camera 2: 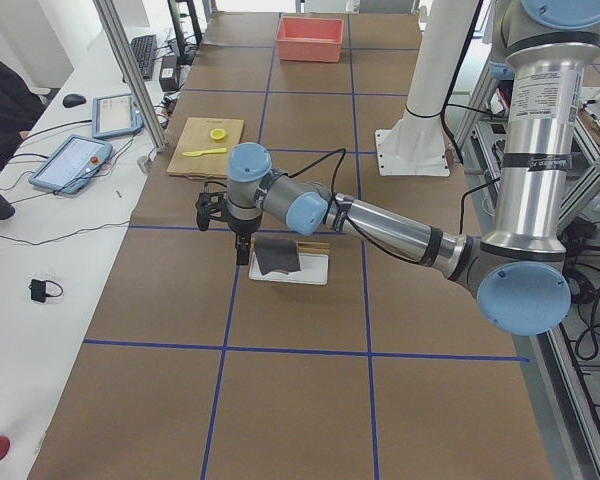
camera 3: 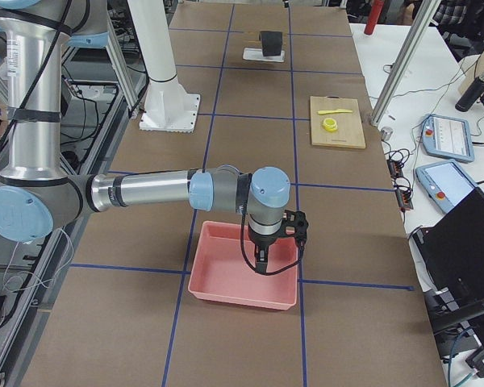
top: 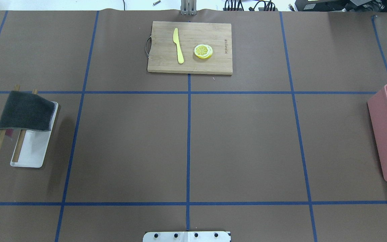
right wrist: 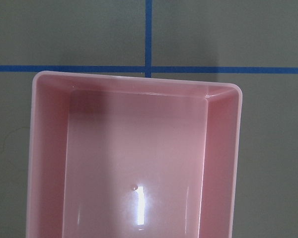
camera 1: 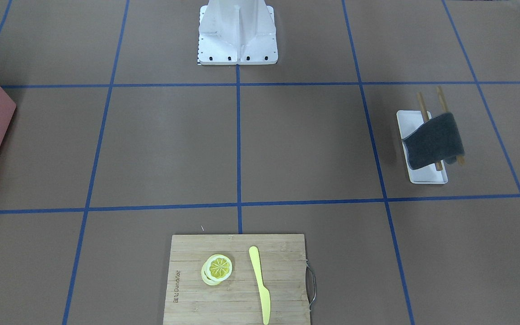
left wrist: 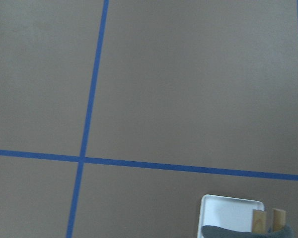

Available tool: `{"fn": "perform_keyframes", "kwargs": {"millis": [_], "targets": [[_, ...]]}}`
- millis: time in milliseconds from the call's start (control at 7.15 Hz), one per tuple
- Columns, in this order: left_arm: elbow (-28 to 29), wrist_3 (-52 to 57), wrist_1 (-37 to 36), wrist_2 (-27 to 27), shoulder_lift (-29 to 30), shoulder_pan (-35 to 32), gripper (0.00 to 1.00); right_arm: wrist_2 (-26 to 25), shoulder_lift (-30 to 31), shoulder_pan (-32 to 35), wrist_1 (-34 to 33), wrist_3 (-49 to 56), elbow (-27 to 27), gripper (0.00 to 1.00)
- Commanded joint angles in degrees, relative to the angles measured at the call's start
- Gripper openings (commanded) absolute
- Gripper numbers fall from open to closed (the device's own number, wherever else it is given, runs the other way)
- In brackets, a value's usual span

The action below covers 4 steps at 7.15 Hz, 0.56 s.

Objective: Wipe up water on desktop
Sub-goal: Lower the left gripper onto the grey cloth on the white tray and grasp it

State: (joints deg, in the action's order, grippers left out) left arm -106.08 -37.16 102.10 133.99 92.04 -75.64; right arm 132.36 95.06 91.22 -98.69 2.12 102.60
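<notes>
Gripper of the left arm (camera 2: 242,250) is hanging fingers-down just beside a dark grey folded cloth (camera 2: 276,256), on the side away from the robot's base. Only the side view is showing it, so whether it is released or clenched cannot be told. The cloth is draping over two wooden rails (top: 18,149) that are standing on a white rectangular tray (top: 34,158) near the table's left end. The right arm's gripper (camera 3: 262,264) is hovering over a pink rectangular plastic bin (camera 3: 240,300) at the right end, and its grip likewise cannot be told.

The step in hand is judged to be fetching the cloth. Doing it well is meaning a pinch on fabric alone, clear of both rails. The lift is best running along the rails, so that the light tray is not dragging with it.

The very large flat matte brown desktop (top: 247,141), crossed by blue tape lines, is lying under everything. Its long axis is running left to right across the robot's front. Its short axis is pointing from the base to the far edge, where a bamboo cutting board (top: 213,65) is carrying a yellow plastic knife (top: 178,45) and lemon slices (top: 203,51). No water is showing on it in any view, so the patch to wipe cannot be placed.
</notes>
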Motion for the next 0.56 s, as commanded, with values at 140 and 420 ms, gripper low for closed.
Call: {"fn": "perform_keyframes", "kwargs": {"millis": [140,420], "targets": [[0.4,-1.3,1.4,0.9,-1.0,8.2,0.99,3.8,-0.3,0.0,1.7,-2.8,-1.4,1.00],[0.8,-1.1,1.4,0.7,-1.0,12.9,0.98,4.7,-1.2,-0.2,1.8,-2.8,-1.5,1.00]]}}
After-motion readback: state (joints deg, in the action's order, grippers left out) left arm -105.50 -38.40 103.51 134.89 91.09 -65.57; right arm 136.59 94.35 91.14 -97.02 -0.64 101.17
